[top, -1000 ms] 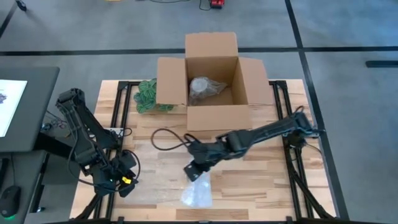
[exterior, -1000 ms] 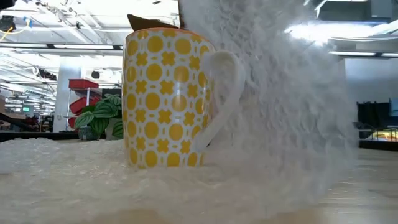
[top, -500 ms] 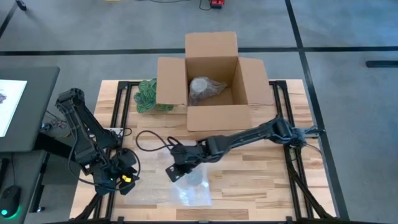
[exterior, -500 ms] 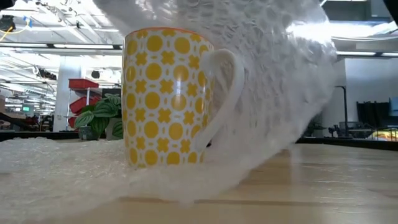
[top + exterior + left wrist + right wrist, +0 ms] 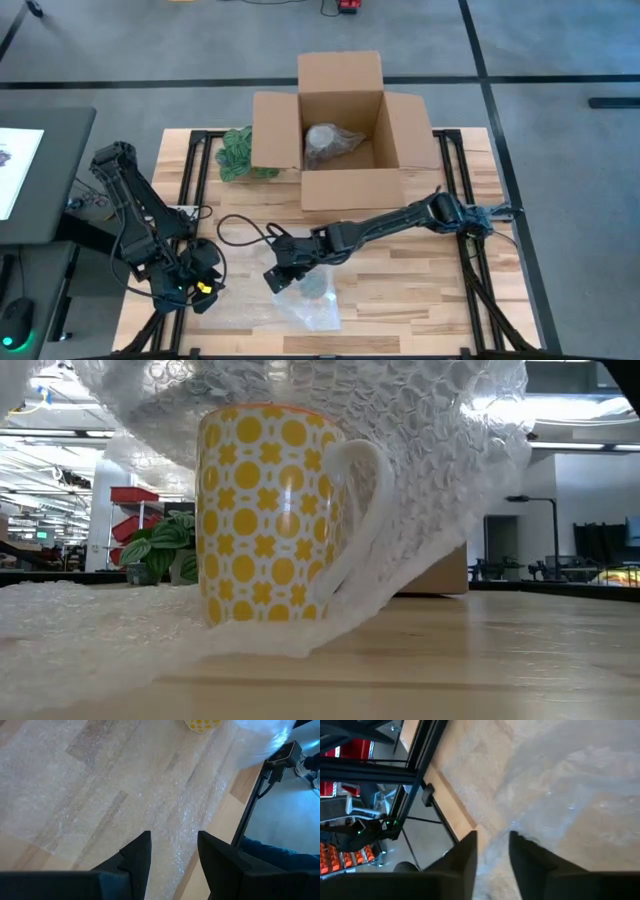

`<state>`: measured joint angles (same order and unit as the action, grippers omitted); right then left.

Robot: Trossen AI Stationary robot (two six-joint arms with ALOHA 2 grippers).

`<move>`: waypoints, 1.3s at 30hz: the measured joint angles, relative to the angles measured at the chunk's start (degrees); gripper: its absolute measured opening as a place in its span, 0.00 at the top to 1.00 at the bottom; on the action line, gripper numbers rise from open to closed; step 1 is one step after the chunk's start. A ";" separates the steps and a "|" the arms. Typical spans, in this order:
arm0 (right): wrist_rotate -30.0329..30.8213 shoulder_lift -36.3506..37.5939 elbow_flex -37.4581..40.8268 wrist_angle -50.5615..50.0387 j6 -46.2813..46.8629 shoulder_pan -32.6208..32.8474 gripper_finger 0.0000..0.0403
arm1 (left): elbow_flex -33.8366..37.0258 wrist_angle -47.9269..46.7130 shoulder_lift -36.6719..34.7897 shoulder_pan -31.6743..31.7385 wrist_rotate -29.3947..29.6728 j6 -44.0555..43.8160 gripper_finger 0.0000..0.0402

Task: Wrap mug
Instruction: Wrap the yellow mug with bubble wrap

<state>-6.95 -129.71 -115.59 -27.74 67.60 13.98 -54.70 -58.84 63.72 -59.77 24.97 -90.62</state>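
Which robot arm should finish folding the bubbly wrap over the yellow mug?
Probably the right. Its tool is already shut on the bubble wrap, holding it draped over the mug. The left tool sits open by the table's left edge, off to the side, holding nothing.

open cardboard box (image 5: pixel 343 130) beside green plant (image 5: pixel 236 154).

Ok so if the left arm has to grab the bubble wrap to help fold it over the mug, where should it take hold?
Probably the flat free edge of the bubble wrap nearest the left gripper, coming in low from the left side. That part lies loose on the table, while the right gripper holds the other end draped over the mug.
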 joint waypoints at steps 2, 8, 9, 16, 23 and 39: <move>0.43 0.24 0.07 0.91 -0.54 -0.29 0.67 | 0.00 0.97 0.00 0.00 0.00 0.82 0.65; -1.90 0.66 -4.49 3.80 -3.07 -0.68 0.52 | 0.00 4.32 -0.38 0.00 -0.04 3.33 0.65; -1.98 0.68 -5.77 2.98 -3.45 -0.54 0.52 | 0.00 4.51 -0.70 0.00 -0.02 2.96 0.65; -2.15 0.76 -14.75 -1.00 -7.81 0.50 0.54 | 0.00 9.10 -1.92 0.04 3.69 1.12 0.65; 1.25 0.35 -16.24 -1.71 -10.10 1.69 0.56 | 0.00 10.94 -1.88 0.04 8.26 1.78 0.65; -11.01 3.34 -16.11 -25.68 -10.57 4.74 0.74 | 1.43 36.78 8.62 11.38 8.79 18.79 0.74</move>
<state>-17.97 -126.37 -131.70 -53.43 57.03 18.72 -53.27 -22.06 72.35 -48.39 33.77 -71.83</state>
